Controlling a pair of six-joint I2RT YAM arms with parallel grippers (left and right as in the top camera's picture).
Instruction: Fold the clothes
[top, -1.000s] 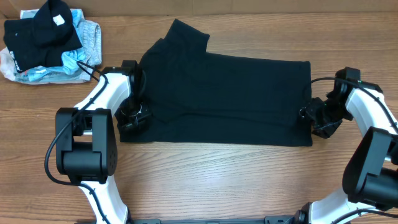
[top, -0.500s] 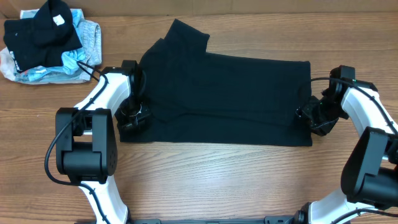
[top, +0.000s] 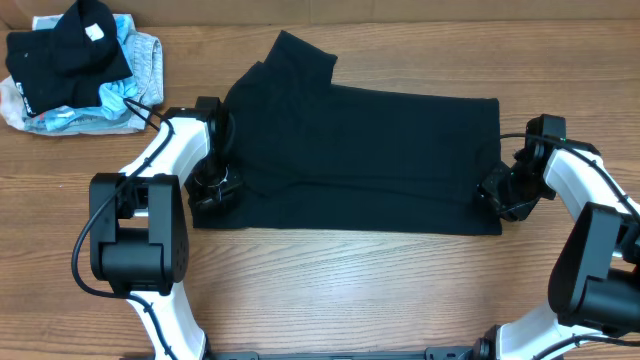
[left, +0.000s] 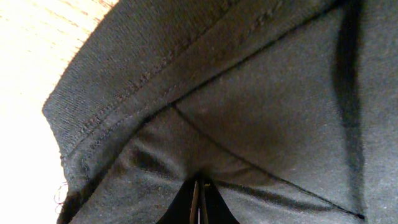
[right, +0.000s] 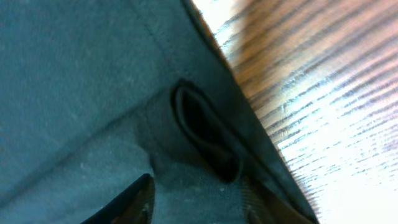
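Note:
A black T-shirt (top: 360, 155) lies spread flat on the wooden table, collar end at the left, hem at the right. My left gripper (top: 213, 188) sits on its lower left corner and is shut on the cloth, as the left wrist view (left: 200, 202) shows with the seam (left: 143, 81) just ahead. My right gripper (top: 497, 195) is at the lower right hem. In the right wrist view its fingers (right: 199, 202) are open, with a raised fold of the hem (right: 205, 140) between and ahead of them.
A pile of other clothes (top: 75, 65), black and light blue, lies at the far left back corner. Bare wooden table (top: 350, 290) runs along the front of the shirt.
My right gripper has moved left, in over the shirt's right hem. The left arm and the shirt have not moved.

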